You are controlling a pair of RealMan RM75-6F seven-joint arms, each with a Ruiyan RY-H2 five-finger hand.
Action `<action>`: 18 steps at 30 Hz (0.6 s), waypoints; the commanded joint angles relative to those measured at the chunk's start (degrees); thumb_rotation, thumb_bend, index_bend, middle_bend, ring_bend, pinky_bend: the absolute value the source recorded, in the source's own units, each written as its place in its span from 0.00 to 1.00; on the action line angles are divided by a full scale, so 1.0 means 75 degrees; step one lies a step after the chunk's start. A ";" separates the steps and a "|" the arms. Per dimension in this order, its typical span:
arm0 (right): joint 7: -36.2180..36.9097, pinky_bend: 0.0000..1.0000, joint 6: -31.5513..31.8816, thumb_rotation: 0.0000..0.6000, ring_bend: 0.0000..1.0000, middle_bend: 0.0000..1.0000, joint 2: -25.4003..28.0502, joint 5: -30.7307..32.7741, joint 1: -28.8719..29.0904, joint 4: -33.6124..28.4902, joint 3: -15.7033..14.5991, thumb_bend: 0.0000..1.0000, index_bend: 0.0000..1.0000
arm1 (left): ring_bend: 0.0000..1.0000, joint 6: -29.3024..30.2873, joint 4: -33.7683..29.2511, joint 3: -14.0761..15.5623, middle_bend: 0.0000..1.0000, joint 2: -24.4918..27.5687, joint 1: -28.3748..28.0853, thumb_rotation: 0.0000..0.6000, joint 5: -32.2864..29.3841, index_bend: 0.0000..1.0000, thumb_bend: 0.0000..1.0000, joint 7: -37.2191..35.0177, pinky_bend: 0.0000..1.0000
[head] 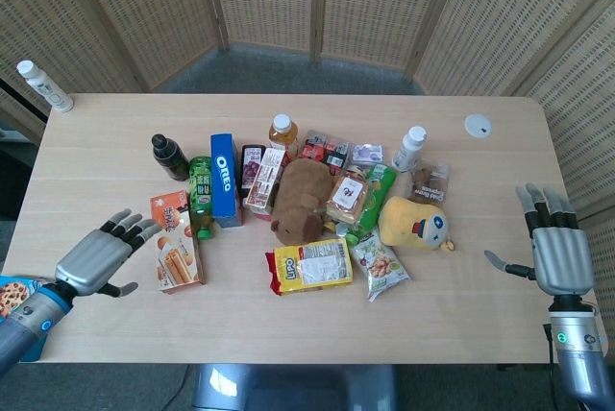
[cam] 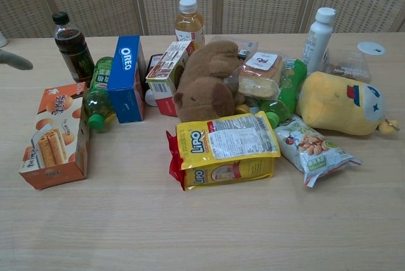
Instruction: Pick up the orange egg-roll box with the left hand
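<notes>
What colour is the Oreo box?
Blue, with white lettering: Oreo box. Clearest in the chest view.

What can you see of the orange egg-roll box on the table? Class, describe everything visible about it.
The orange egg-roll box looks like printed cardboard: orange and white, with pictured egg rolls and printed lettering on top. It lies flat on the wooden table, closed as far as shows, at the left edge of the pile. A lying green bottle sits close at its far right corner. The left hand, fingers spread, is just left of it, not gripping.
</notes>
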 commanded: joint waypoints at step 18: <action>-0.0214 0.00 0.0254 0.59 0.00 0.01 0.0194 0.0264 -0.0263 -0.0184 0.0041 0.00 0.00 | 0.00 -0.0952 0.1923 0.0222 0.00 -0.2108 -0.0793 0.86 -0.0234 0.00 0.14 0.1668 0.00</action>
